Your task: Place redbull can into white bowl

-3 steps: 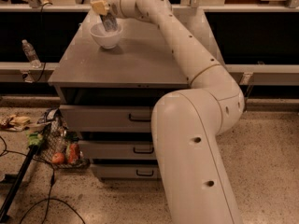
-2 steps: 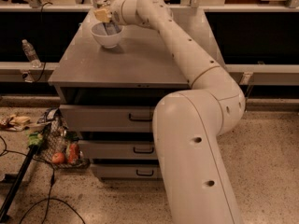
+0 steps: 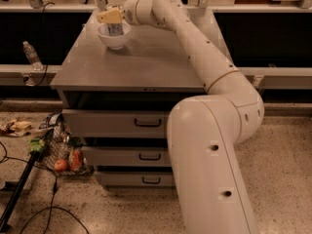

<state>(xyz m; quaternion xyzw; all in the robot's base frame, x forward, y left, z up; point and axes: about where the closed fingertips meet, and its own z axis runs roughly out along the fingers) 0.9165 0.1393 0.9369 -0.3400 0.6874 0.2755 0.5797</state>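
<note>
Speckled flooring surrounds a grey tabletop set over three drawers. Near its far left corner stands the white bowl. The redbull can stands upright inside it, where a second ago it hung tilted and higher. The hand has come down with it and sits right over the can's top. I cannot tell whether it grips the can or has let go. The white arm reaches across the tabletop's right side. A water bottle stands on the left ledge. A wire basket and cables lie on the floor.
</note>
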